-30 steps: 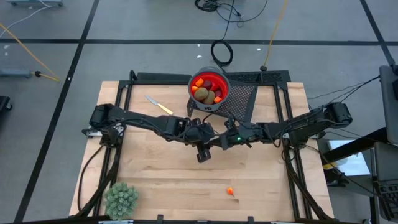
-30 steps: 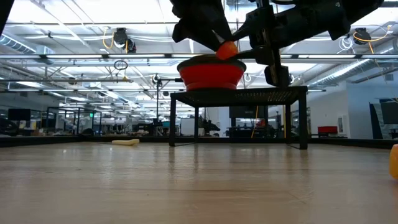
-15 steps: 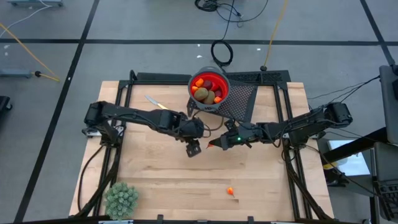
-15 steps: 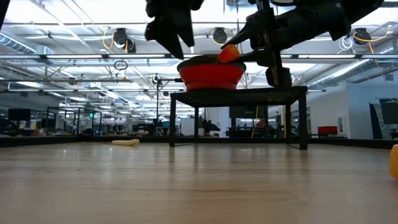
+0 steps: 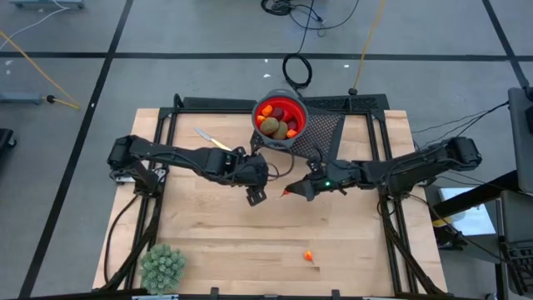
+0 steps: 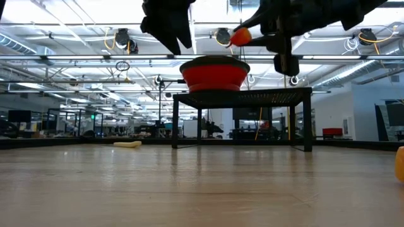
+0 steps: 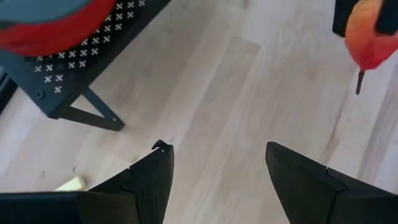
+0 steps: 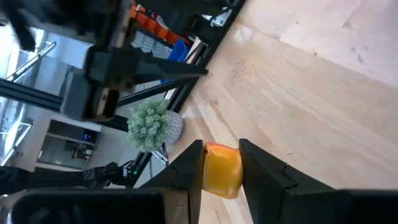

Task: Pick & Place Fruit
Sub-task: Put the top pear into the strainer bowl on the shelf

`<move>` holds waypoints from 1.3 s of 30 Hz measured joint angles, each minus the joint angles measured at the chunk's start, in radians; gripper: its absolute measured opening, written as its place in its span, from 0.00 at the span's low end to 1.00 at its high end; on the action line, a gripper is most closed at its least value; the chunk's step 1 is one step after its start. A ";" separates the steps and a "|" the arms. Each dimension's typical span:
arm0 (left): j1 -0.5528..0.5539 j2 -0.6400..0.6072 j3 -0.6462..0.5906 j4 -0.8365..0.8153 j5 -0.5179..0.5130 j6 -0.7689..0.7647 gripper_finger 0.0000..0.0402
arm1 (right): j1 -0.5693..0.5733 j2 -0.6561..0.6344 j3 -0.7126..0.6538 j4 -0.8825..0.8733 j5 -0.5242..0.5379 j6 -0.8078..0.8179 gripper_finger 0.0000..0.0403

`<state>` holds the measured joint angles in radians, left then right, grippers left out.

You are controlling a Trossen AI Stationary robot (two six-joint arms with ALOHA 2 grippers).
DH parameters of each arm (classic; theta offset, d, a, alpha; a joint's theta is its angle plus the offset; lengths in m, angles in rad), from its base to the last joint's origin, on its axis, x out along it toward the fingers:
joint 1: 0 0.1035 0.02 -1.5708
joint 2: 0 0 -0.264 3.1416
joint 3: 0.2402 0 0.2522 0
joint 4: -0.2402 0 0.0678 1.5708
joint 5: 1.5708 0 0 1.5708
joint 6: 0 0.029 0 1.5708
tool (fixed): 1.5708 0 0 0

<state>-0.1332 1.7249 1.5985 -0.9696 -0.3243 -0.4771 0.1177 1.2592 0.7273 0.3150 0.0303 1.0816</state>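
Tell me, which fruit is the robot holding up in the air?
The red-orange fruit, pinched in the right gripper above the table. The other fruits sit in the red bowl, and a tiny orange piece lies on the wood.

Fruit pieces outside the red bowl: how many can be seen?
2. One red-orange fruit is held in the right claw above the table; one tiny orange piece lies on the table's near part. Others may be hidden.

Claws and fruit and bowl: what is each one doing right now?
Left claw: open, empty, above the table.
Right claw: shut on an orange-red fruit, lifted off the table.
Red bowl: on the black rack, holding fruit.
Small orange piece: lying on the table.
Knife: lying flat.
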 joint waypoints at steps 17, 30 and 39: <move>-0.001 -0.087 -0.287 0.379 0.060 -0.067 0.63 | -0.132 -0.256 0.000 -0.145 -0.006 -0.152 0.21; 0.003 -0.329 -0.640 0.733 0.000 -0.121 0.63 | -0.343 -0.348 0.000 -0.186 -0.098 -0.338 0.21; 0.003 -0.472 -0.844 0.949 -0.031 -0.152 0.63 | -0.474 -0.344 0.000 -0.124 -0.200 -0.637 0.21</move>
<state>-0.1303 1.2532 0.7548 -0.0208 -0.3552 -0.6296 -0.3567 0.9150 0.7277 0.1909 -0.1698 0.4448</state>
